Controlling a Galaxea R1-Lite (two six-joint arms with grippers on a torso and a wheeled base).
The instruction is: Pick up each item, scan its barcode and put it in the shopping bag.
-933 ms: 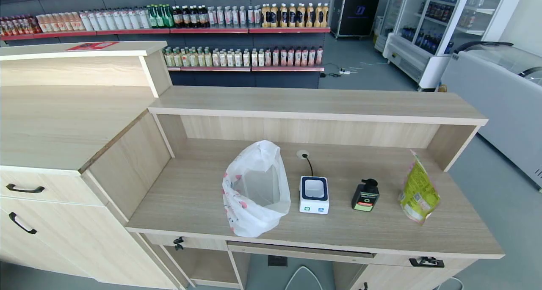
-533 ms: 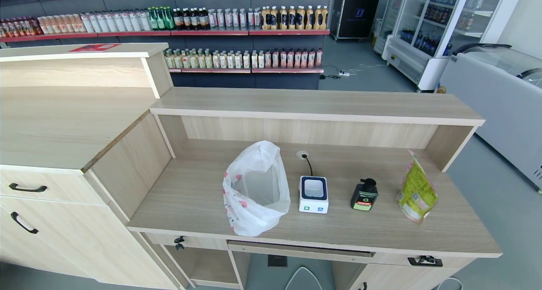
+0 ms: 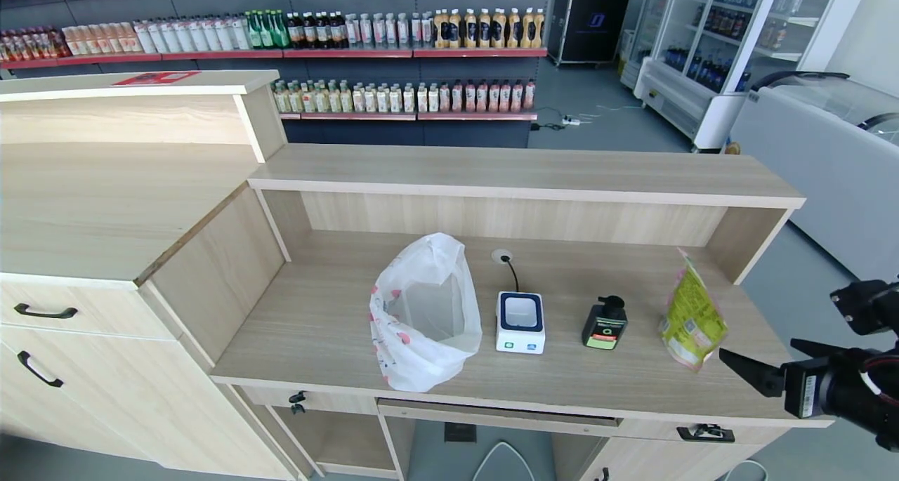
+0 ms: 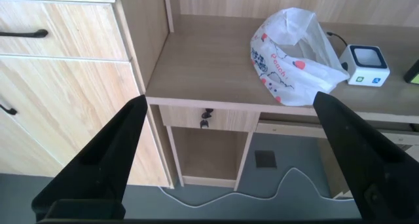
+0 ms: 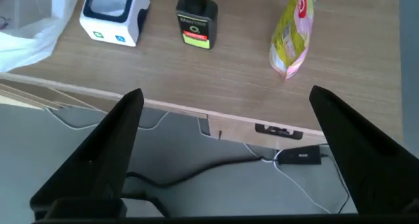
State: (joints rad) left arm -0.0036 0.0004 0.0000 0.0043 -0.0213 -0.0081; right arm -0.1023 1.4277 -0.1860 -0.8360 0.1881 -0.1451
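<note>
On the counter (image 3: 316,326) four things stand in a row. The bag (image 3: 421,312) is upright with its mouth gaping. At its 3 o'clock, just beside it, sits the scanner (image 3: 520,323), window up. Its cable (image 3: 513,274) runs off at 12 o'clock to a hole in the counter. At the scanner's 3 o'clock, a little apart, stands the bottle (image 3: 605,324), black with a pump top. Farther along at 3 o'clock stands the pouch (image 3: 692,316), green and yellow, on its base and leaning slightly.

The right gripper (image 5: 224,96) is at the pouch's 4 o'clock, off the counter's front right corner. It is near the pouch but not touching it. Its fingers are spread wide and grip nothing.

The left gripper (image 4: 230,98) hangs out in front of the counter on the bag's side, well apart from the bag. Its fingers are also spread wide and grip nothing.

Drawers (image 3: 70,340) stand at the counter's 9 o'clock. Shelves (image 3: 414,49) of drinks fill the wall at 12 o'clock, and fridges (image 3: 709,45) stand at 2 o'clock.
</note>
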